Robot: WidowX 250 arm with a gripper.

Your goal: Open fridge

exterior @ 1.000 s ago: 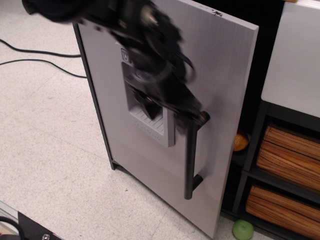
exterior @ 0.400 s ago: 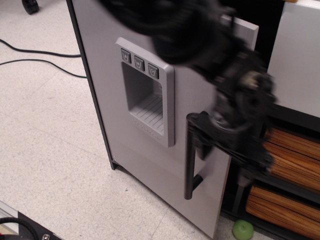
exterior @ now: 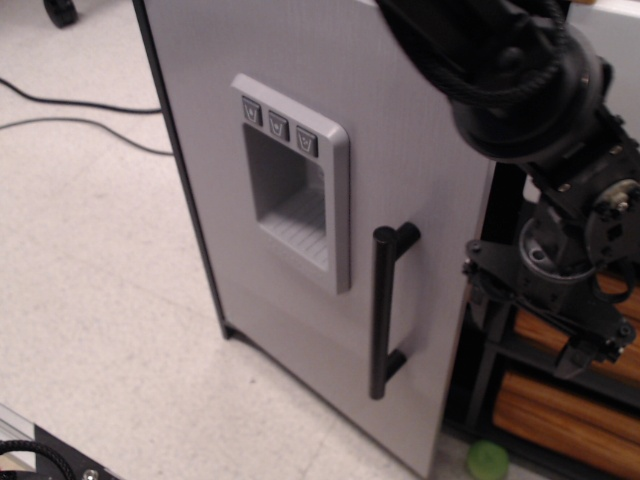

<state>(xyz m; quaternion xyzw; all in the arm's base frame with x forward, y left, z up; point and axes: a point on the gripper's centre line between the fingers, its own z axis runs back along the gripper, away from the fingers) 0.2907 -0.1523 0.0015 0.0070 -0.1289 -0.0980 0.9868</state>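
Observation:
The fridge (exterior: 400,150) fills the middle of the view. It has a light grey door, a recessed three-button dispenser panel (exterior: 293,190) and a vertical black bar handle (exterior: 383,310). The door stands ajar, with a dark gap along its right edge. My gripper (exterior: 528,325) hangs just right of that free edge, apart from the handle and in front of the wooden drawers. Its fingers (exterior: 583,357) are spread wide and hold nothing. The black arm (exterior: 500,60) reaches down from the top right and hides the door's upper right corner.
A unit with striped wooden drawers (exterior: 540,405) stands at the right behind the gripper, its white front (exterior: 610,40) above. A green ball (exterior: 488,460) lies on the floor by the door's bottom corner. Black cables (exterior: 70,112) run over the speckled floor at left.
The arm has swung from in front of the dispenser panel to the right, past the handle, and now sits beyond the door's free edge. The door is still ajar.

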